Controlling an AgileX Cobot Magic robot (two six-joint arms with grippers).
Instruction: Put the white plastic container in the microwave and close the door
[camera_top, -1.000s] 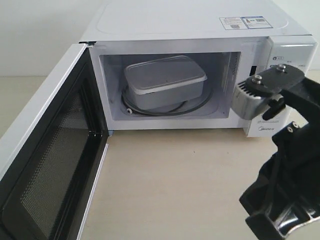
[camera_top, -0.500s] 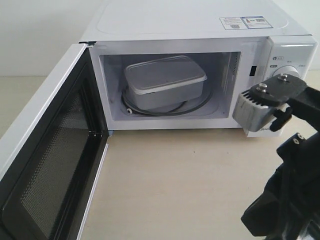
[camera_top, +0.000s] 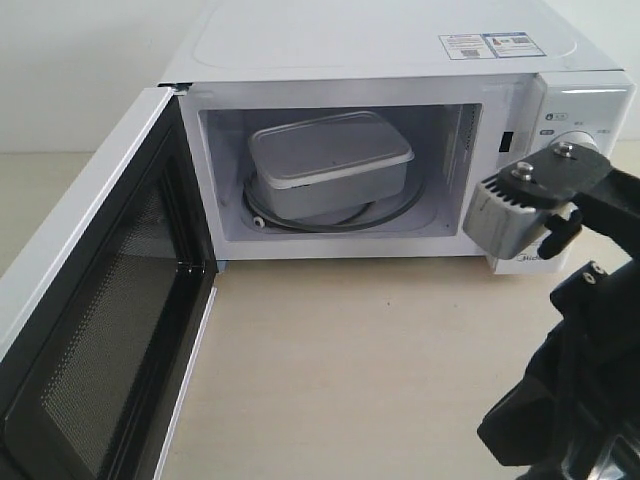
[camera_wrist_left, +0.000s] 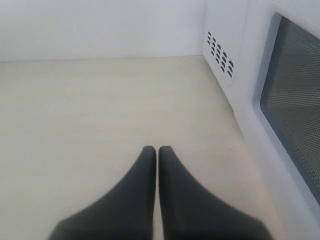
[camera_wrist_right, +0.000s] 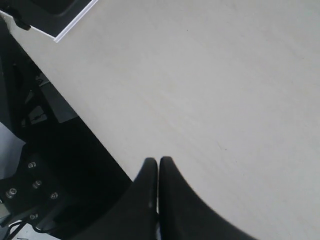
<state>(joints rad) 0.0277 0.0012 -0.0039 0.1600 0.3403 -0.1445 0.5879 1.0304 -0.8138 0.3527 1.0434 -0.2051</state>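
Observation:
The white plastic container (camera_top: 330, 162) sits lidded on the glass turntable inside the microwave (camera_top: 380, 50). The door (camera_top: 95, 330) is swung wide open to the left, its black perforated inner face showing. My left gripper (camera_wrist_left: 157, 148) is shut and empty, low over the table beside the door's outer window (camera_wrist_left: 295, 100) and the microwave's vented side (camera_wrist_left: 220, 52); it is out of the exterior view. My right gripper (camera_wrist_right: 158, 160) is shut and empty above the table's front edge. The right arm (camera_top: 535, 205) hangs in front of the dials (camera_top: 572, 142).
Bare beige tabletop (camera_top: 350, 370) stretches in front of the open cavity. A corner of the open door (camera_wrist_right: 55, 17) shows in the right wrist view, with the table edge and dark robot base (camera_wrist_right: 45, 195) below it.
The right arm's grey-and-black link has dropped a little in front of the control panel, uncovering the upper dial. Container and door have stayed still.

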